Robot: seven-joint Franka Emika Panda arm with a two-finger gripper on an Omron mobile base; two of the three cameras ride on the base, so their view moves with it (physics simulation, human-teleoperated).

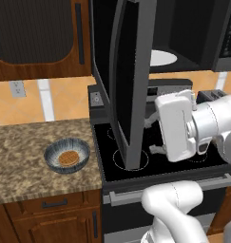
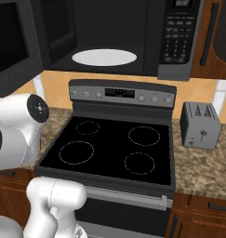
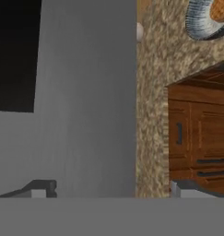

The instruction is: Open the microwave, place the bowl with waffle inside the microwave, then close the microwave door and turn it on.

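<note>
Bowl [image 1: 67, 154] with waffle [image 1: 68, 158] on counter [image 1: 22, 156], well apart from spread jaws by open microwave door [image 1: 131, 85]

counter [image 1: 22, 156]: speckled stone, rough | microwave door [image 1: 132, 71]: glossy glass | cabinet [image 1: 45, 209]: wood

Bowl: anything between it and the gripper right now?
Yes. The open microwave door hangs over the stove between the gripper, on its right, and the bowl on the counter to its left.
</note>
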